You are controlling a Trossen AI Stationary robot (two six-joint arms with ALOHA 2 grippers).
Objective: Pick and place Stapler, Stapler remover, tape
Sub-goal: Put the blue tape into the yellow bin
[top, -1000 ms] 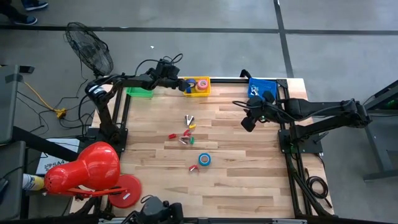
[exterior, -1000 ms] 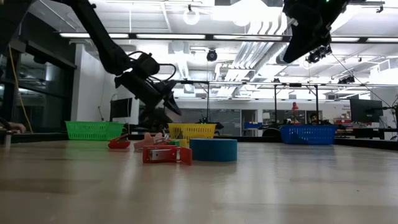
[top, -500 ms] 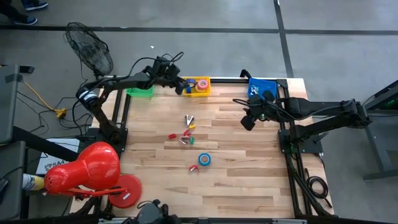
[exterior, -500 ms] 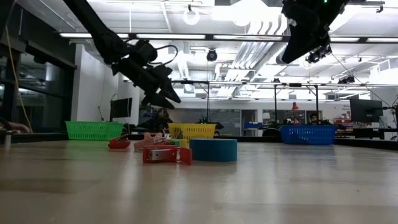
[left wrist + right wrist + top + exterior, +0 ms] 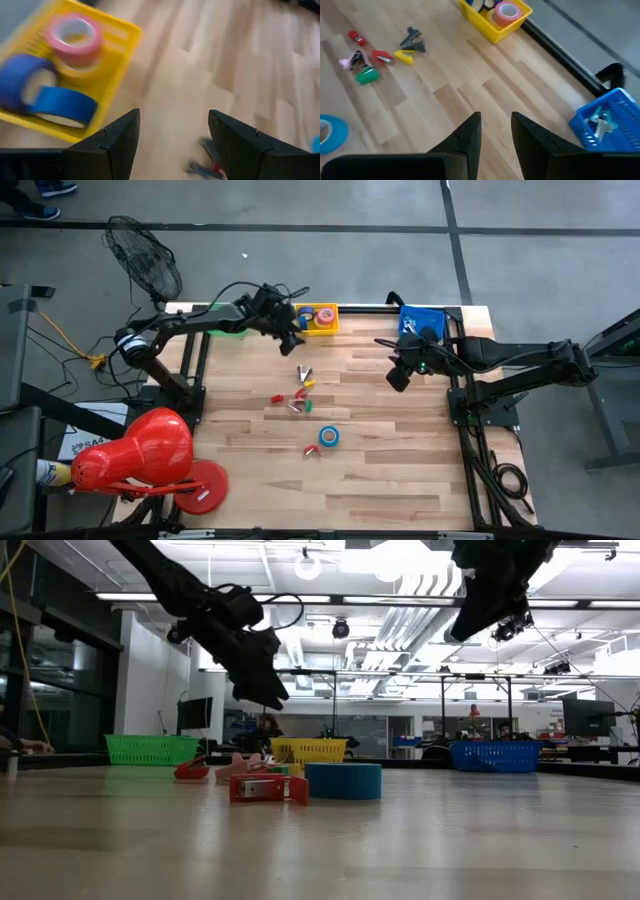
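Pink, blue and purple-blue tape rolls (image 5: 75, 37) lie in the yellow basket (image 5: 317, 318) at the table's far edge. Another blue tape roll (image 5: 329, 437) lies flat on the table nearer the middle, also in the low view (image 5: 343, 781). Small red, green, yellow and pink pieces (image 5: 298, 395) are scattered between the basket and that roll. My left gripper (image 5: 292, 338) hovers open and empty just near-side of the yellow basket (image 5: 115, 45). My right gripper (image 5: 397, 378) hangs open and empty above the table's right part. Small staplers show among the scattered pieces.
A blue basket (image 5: 420, 320) with metal pieces inside sits at the far right corner, and a green basket (image 5: 225, 328) at the far left. A red lamp-like object (image 5: 135, 455) and a fan (image 5: 145, 255) stand left of the table. Bare wood lies toward the near edge.
My left gripper has drawn back from above the yellow basket toward the table's near edge and middle, rising somewhat in the low view as the arm swings. The right arm and the things on the table have stayed put.
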